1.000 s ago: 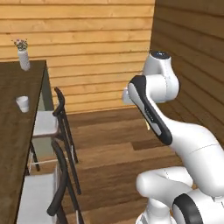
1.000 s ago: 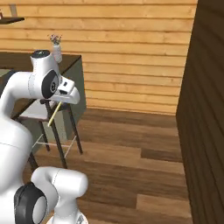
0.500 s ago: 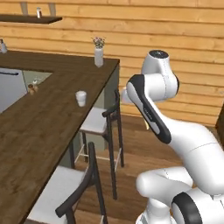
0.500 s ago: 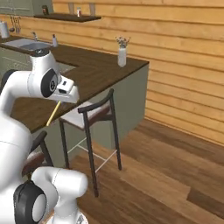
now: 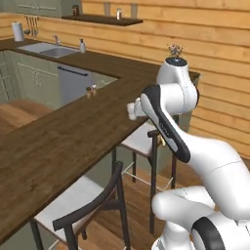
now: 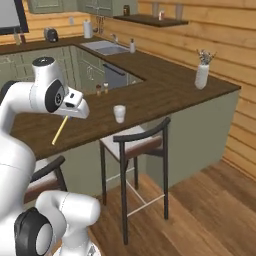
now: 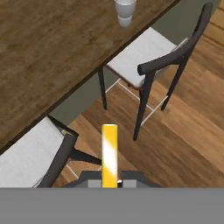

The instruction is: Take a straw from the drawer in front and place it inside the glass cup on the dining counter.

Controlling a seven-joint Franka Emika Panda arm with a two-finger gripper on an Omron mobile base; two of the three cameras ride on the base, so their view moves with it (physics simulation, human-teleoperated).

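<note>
My gripper (image 6: 70,114) is shut on the straw (image 6: 60,131), a thin pale-yellow stick that slants down and to the left from the fingers. In the hand view the straw (image 7: 109,151) rises straight up from the gripper (image 7: 109,180). The glass cup (image 6: 119,113), small and whitish, stands upright near the front edge of the dining counter (image 6: 165,92), to the right of the hand. The hand view has the glass cup (image 7: 125,10) at its top edge, on the dining counter (image 7: 48,52). My arm partly covers the glass cup (image 5: 131,110) in the left base view. The drawer is out of view.
Two bar stools with dark backs and pale seats stand against the counter, one (image 6: 136,142) below the cup, another (image 7: 35,153) close under the hand. A white vase (image 6: 201,76) stands at the counter's far end, two small shakers (image 6: 102,89) farther back. Wood floor lies open on the right.
The whole picture has swung round with the base, so the counter and cup now lie ahead. The gripper has stayed shut on the straw.
</note>
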